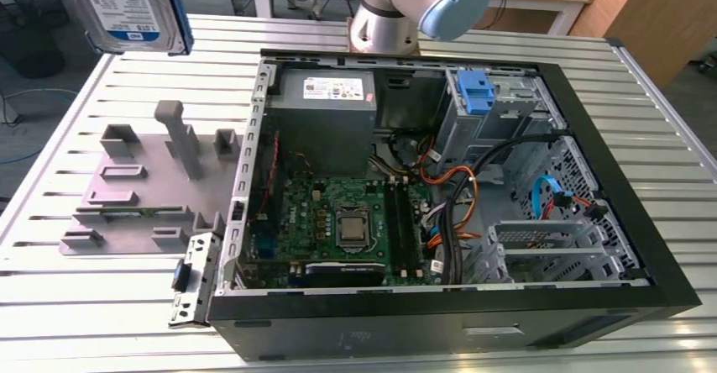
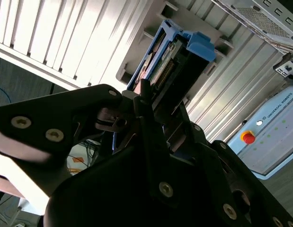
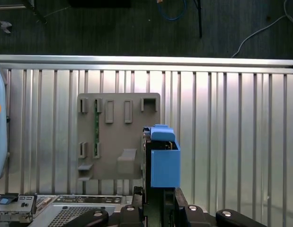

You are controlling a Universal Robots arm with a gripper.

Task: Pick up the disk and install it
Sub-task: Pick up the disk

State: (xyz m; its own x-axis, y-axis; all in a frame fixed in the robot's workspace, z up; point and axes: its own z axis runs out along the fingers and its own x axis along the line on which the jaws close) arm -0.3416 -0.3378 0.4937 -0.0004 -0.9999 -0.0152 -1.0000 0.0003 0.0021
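step: carry, pickup looks done | disk (image 1: 123,7) is held high over the worktop (image 1: 67,297), well apart from the computer case (image 1: 448,331) | end effector (image 3: 158,210) is clamped tight on the disk's end | install not yet done, rails likely need lining up with a bay

Exterior view looks steeply down on the computer case (image 1: 448,302); both wrist views share the fixture plate (image 3: 113,137) (image 2: 146,33) at 9 o'clock in the first and about 12 o'clock in the second.
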